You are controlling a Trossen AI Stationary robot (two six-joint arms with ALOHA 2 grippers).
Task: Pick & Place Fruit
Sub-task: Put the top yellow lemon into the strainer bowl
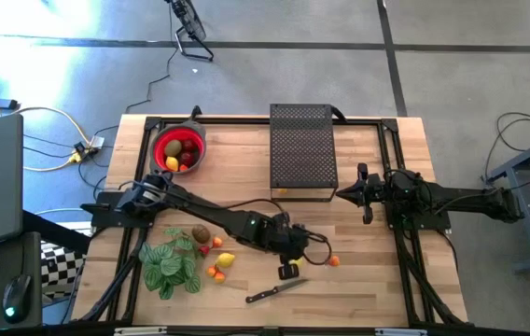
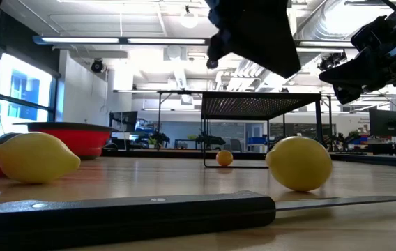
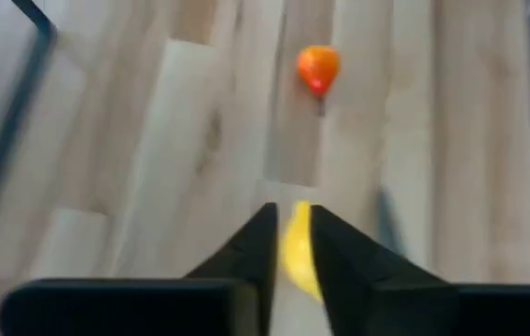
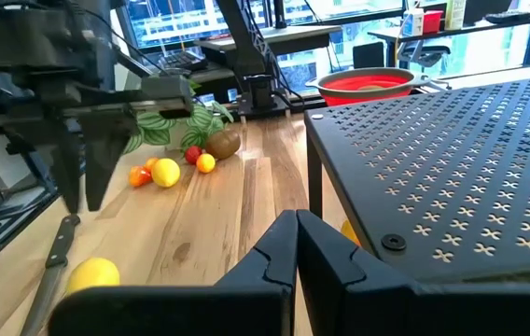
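Lemon [image 3: 298, 252] on the bare table [image 1: 358, 280] near the knife [image 1: 275, 291], directly below the left gripper [image 3: 291, 245], showing through the narrow gap between its barely parted fingers; left arm nearest.

Overhead, table-level, two wrist cams; all share tabletop [image 1: 246, 159].

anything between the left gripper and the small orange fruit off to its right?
Nothing. In the high view, bare tabletop runs from the left gripper to the orange fruit. The left wrist view shows the same bare wood, with a lemon between the fingers.
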